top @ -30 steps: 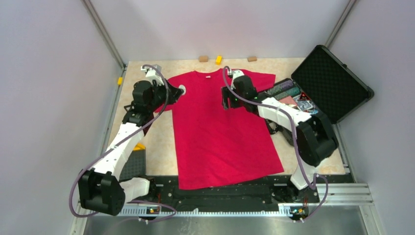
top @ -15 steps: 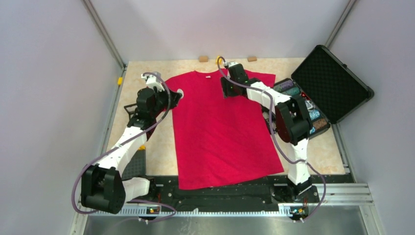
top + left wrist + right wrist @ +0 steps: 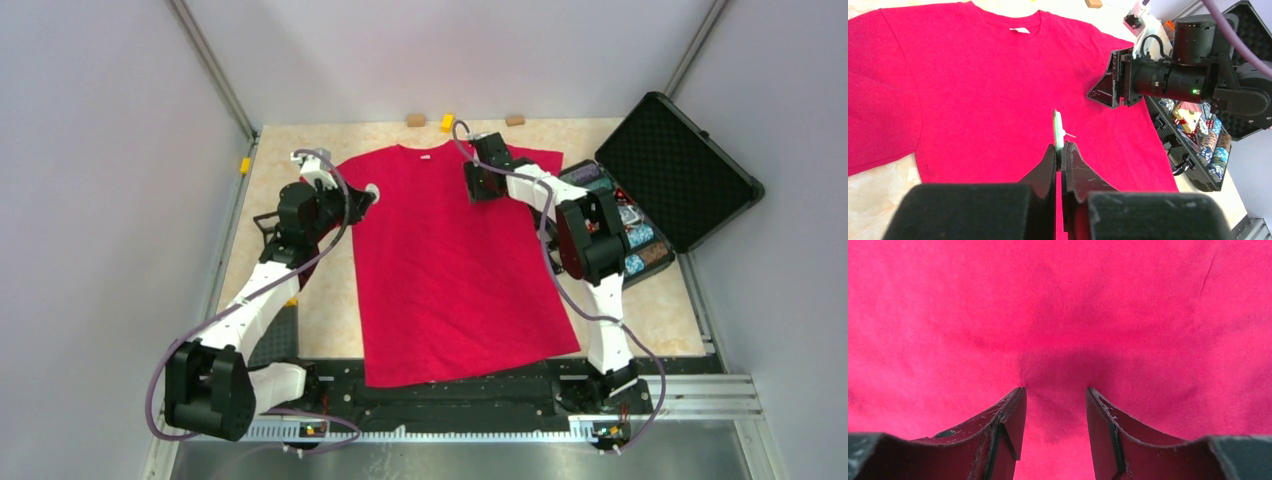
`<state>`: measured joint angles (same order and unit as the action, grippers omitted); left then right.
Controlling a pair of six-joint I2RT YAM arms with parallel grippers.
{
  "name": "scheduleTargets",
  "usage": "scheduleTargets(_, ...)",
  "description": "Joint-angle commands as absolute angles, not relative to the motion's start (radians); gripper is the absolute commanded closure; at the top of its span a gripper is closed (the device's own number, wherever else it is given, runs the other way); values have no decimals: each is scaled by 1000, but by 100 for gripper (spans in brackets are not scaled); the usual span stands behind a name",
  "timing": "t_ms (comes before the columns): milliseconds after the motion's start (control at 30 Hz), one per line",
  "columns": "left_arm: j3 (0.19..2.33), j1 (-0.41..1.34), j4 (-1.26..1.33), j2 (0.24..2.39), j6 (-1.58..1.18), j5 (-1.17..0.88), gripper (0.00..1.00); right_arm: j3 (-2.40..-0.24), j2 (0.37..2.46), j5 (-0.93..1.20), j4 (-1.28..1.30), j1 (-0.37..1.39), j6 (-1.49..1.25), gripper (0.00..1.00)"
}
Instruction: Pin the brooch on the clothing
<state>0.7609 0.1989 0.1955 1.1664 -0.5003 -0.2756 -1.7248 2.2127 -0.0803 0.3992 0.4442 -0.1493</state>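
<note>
The red T-shirt [image 3: 450,270] lies flat on the table, collar at the far side, white neck label showing in the left wrist view [image 3: 1019,30]. My left gripper [image 3: 360,195] hovers at the shirt's left sleeve and is shut [image 3: 1062,148] on the brooch [image 3: 1058,125], a small greenish disc seen edge-on with its pin sticking out to the right. The brooch shows as a pale round spot from above [image 3: 371,188]. My right gripper [image 3: 480,188] is open, its tips [image 3: 1055,390] down on the shirt's upper right chest fabric [image 3: 1073,300], nothing between them.
An open black case [image 3: 680,170] with colourful trinkets [image 3: 1208,145] stands right of the shirt. Small tan and yellow blocks [image 3: 446,122] lie along the back wall. A black pad [image 3: 275,335] lies at the left, beside my left arm.
My right arm has shifted a little over the shirt's upper right chest and lowered its open fingers to the fabric. My left gripper shifted slightly, still holding the brooch.
</note>
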Motion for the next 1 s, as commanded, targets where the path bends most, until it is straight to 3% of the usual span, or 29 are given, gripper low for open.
scheduleTargets(0, 740, 198, 262, 1138, -506, -303, 100, -1655, 2183, -66, 365, 449, -160, 52)
scheduleTargets(467, 719, 198, 222, 1075, -491, -306, 100, -1366, 2009, -71, 280, 449, -218, 53)
scheduleTargets(967, 718, 198, 198, 1063, -465, -306, 100, -1630, 2087, -67, 366, 449, -156, 49)
